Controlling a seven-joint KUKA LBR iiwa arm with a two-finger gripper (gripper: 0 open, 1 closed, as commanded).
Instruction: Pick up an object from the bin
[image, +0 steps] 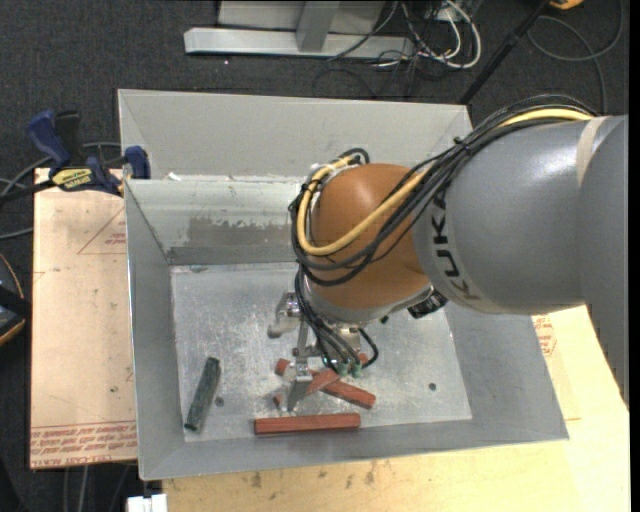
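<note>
My gripper (297, 385) hangs low over the front middle of the bin, its fingers reaching down to the floor. A short reddish-brown stick (343, 389) lies slanted right at the fingertips, touching or just beside them. A longer reddish-brown bar (306, 424) lies flat along the bin's front edge, just below the gripper. I cannot see how far apart the fingers stand, or whether anything is between them.
A dark grey-green stick (202, 395) lies at the front left of the bin floor, well apart from the gripper. The arm with its orange cover and cables hangs over the bin's middle and right.
</note>
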